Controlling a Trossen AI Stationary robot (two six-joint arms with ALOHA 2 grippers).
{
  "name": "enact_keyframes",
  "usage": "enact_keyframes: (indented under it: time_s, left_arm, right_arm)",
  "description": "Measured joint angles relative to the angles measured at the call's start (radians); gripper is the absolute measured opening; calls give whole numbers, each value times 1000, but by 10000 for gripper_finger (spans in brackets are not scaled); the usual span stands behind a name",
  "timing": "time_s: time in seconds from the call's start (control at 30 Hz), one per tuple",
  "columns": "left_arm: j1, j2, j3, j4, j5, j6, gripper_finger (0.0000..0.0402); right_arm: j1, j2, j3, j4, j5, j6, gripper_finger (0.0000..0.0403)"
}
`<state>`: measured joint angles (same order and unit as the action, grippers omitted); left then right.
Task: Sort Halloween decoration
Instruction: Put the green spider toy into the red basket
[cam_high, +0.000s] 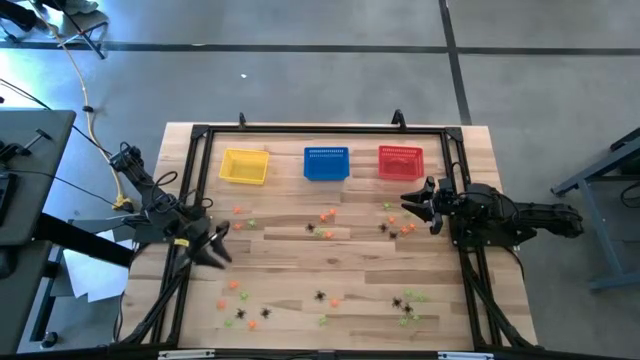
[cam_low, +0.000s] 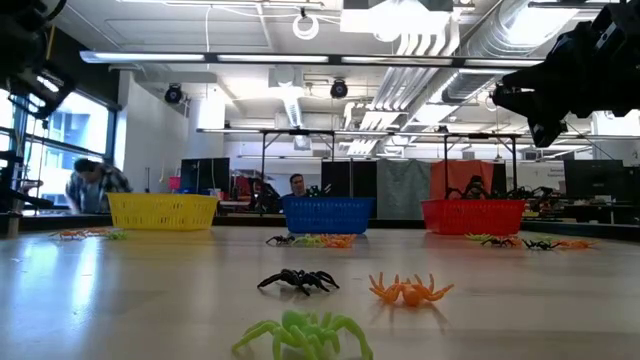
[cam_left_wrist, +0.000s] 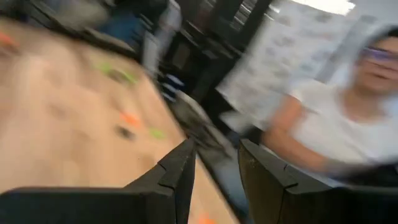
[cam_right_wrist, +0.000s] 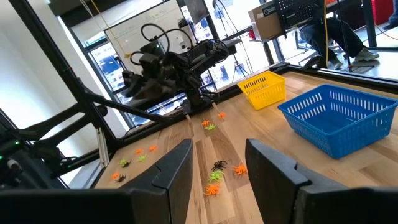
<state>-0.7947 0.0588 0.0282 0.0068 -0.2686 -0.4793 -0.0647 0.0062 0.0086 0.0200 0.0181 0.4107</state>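
The Halloween decoration lies scattered over the wooden table: black spiders (cam_low: 297, 281), orange ones (cam_low: 410, 290) and light green ones (cam_low: 303, 333). From above it shows in loose groups at mid-table (cam_high: 325, 218), at the near left (cam_high: 240, 300) and at the near right (cam_high: 407, 302). My left gripper (cam_high: 222, 243) hovers at the table's left side, pointing level, and is open (cam_left_wrist: 214, 186) with nothing between its fingers. My right gripper (cam_high: 412, 203) hovers at the right side, level, and is open (cam_right_wrist: 217, 180) and empty. Neither touches a trinket.
Along the far edge stand a yellow basket (cam_high: 245, 166), a blue basket (cam_high: 326, 163) and a red basket (cam_high: 400, 161). A black frame (cam_high: 320, 128) rims the table. A person in a white shirt (cam_left_wrist: 336, 124) is just past the table's edge, in front of my left gripper.
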Motion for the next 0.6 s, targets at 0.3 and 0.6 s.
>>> enact_keyframes:
  time_s: [0.3,0.6]
  left_arm:
    - [41,0,0,20,-685,245,110]
    - [74,0,0,16,-953,343,110]
  right_arm:
    - [0,0,0,0,0,0,144]
    - [0,0,0,0,0,0,144]
